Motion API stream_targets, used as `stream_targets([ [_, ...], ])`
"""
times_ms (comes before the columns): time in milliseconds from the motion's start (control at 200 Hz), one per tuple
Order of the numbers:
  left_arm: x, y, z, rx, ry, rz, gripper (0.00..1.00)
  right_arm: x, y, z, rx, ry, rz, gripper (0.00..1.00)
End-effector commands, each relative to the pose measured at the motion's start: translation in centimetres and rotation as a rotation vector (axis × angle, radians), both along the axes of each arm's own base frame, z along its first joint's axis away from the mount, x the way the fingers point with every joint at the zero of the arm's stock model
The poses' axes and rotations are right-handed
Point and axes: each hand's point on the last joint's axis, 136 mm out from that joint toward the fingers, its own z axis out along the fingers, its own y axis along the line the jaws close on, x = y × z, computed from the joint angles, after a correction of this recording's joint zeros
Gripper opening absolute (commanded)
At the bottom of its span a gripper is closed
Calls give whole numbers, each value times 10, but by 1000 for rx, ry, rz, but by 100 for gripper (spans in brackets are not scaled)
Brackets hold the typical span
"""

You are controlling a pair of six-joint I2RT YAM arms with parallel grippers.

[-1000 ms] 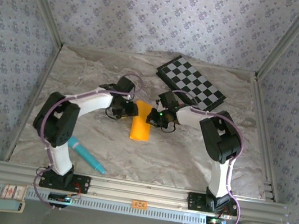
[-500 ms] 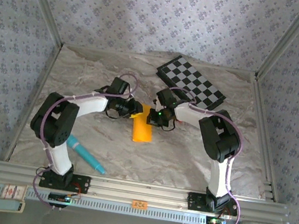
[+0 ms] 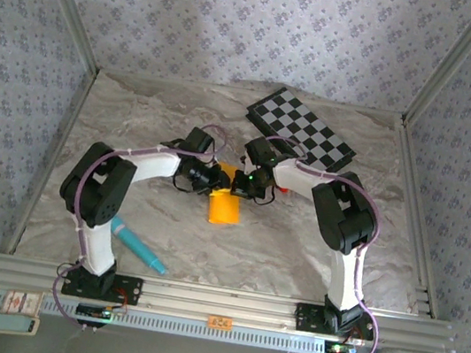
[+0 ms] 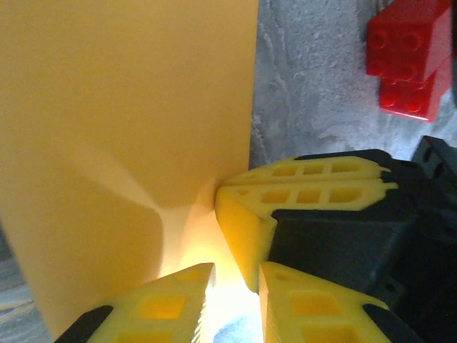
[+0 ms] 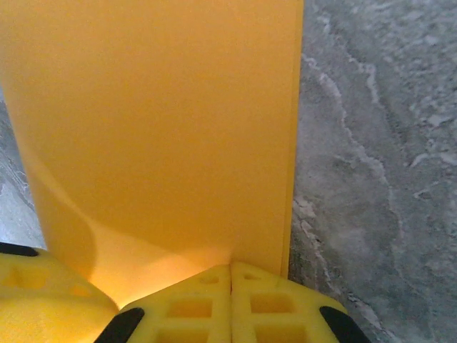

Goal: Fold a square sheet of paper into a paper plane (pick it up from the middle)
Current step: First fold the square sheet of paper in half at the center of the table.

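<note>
Enclosed on three sides by walls (image 3: 243, 16) papered in pale lilac-grey with a small, dense floral repeat, and framed at the two back corners by slanting bare-metal posts (image 3: 66, 2). Floored with a table top (image 3: 294, 257) in a grey-beige marble pattern, veined in darker grey and slightly rumpled along the far edge, and closed off at the near side by a slotted aluminium rail (image 3: 216, 297) running the full width. Lit softly and evenly from above, with a paler patch on the back wall and only faint shadows on the marble.
</note>
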Motion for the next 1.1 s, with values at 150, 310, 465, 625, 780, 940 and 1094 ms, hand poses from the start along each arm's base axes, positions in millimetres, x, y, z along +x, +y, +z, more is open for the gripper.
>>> stream_targets([
  [150,-3,11,-18,123,31,-21,20,-35,-47,-54,-252,162,-36,7],
  [310,-7,21,-28,183,40,-22,19,-36,-51,-56,-273,166,-35,7],
  [465,-9,35,-36,225,38,-21,19,-37,-55,-57,-294,164,-30,7],
  [625,-16,62,-51,265,70,24,19,-39,-66,-60,-367,157,-11,7],
  [780,-19,82,-46,259,62,65,19,-39,-76,-62,-424,146,15,7],
  [940,-5,61,2,101,-31,85,19,-39,-78,-59,-443,133,38,7],
  [1094,5,32,26,2,-105,57,19,-38,-76,-57,-443,127,50,7],
])
